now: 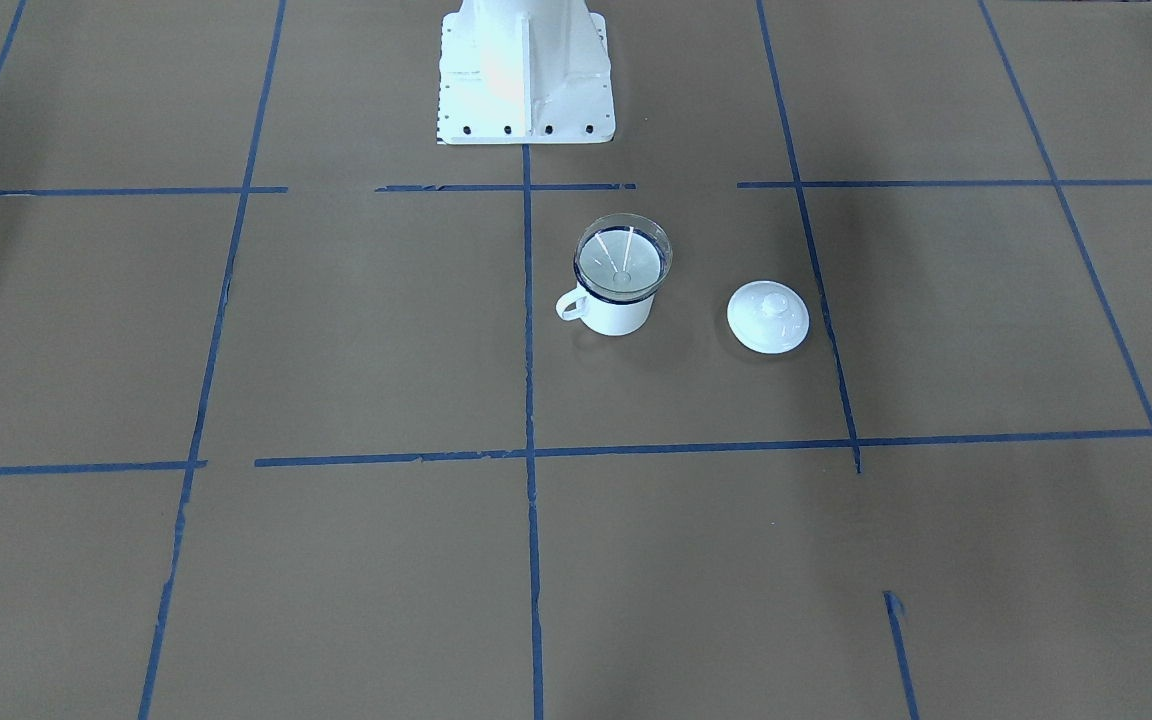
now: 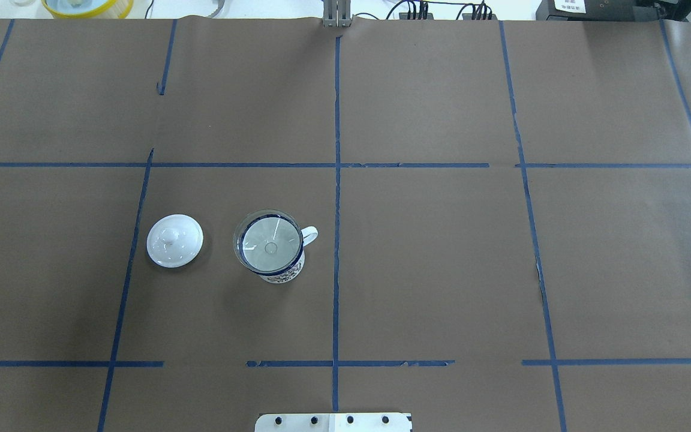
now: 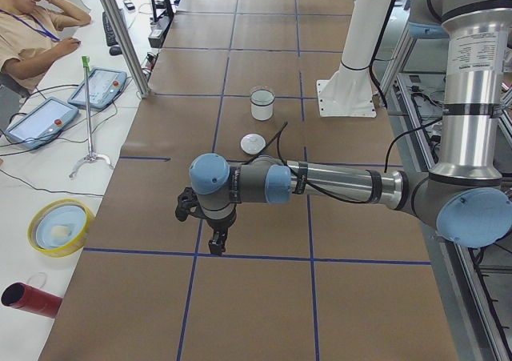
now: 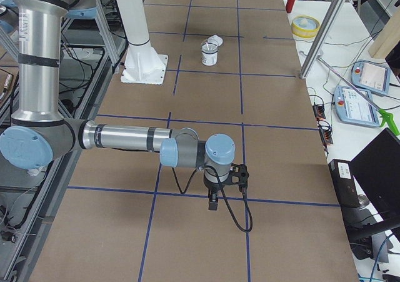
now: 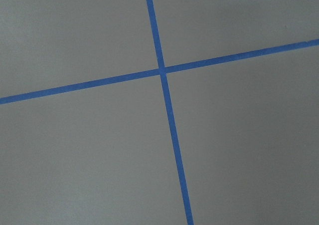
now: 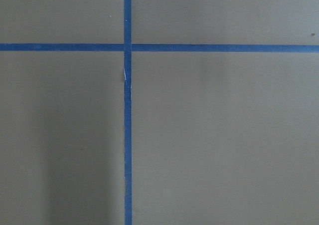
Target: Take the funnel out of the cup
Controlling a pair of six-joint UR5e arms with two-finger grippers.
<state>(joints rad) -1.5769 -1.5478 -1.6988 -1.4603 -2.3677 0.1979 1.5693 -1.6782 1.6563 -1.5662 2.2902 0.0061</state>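
The clear funnel (image 1: 622,262) sits in the white mug (image 1: 616,318) with a dark blue rim, near the table's middle, a little to the robot's left. Both also show in the overhead view: the funnel (image 2: 269,242), the mug (image 2: 284,275). My left gripper (image 3: 216,245) shows only in the exterior left view, far from the mug over a tape crossing; I cannot tell whether it is open or shut. My right gripper (image 4: 213,202) shows only in the exterior right view, likewise far from the mug; I cannot tell its state. The wrist views show only brown paper and blue tape.
A white knobbed lid (image 1: 768,317) lies on the table beside the mug, on the side away from its handle. The white robot base (image 1: 524,70) stands behind the mug. A yellow bowl (image 3: 60,226), teach pendants and a seated operator (image 3: 32,25) are beyond the table's far edge.
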